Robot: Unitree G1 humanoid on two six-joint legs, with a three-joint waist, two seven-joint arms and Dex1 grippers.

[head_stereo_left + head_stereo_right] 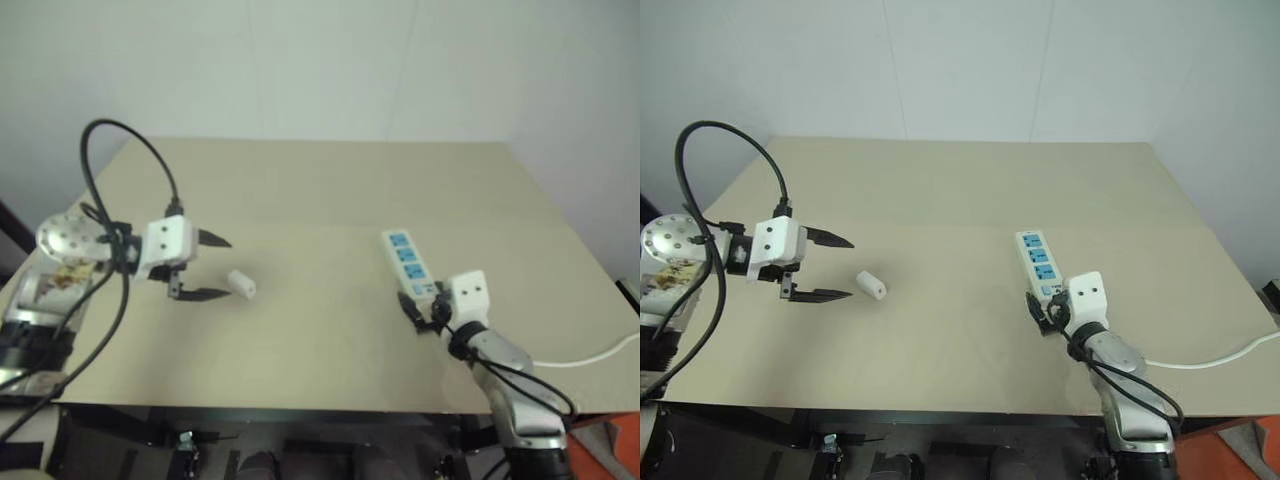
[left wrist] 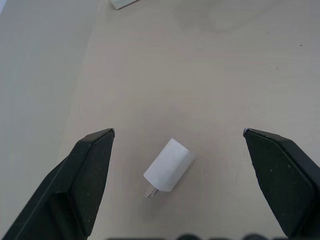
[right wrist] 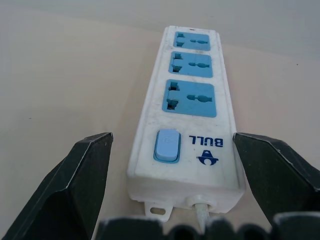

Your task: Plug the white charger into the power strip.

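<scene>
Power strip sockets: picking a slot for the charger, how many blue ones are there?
3, in a row along the power strip: one beside the switch, one mid-strip, one at the far end.

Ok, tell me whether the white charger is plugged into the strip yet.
Not plugged in. The white charger lies on its side on the table, prongs bare, apart from the power strip.

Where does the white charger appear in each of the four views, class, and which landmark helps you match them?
Left eye view: white charger lying left of centre on the table, just ahead of the open left gripper.
Right eye view: same spot.
Left wrist view: between the fingers, low centre.
Right wrist view: not in it.
Shared landmark: the power strip.
</scene>
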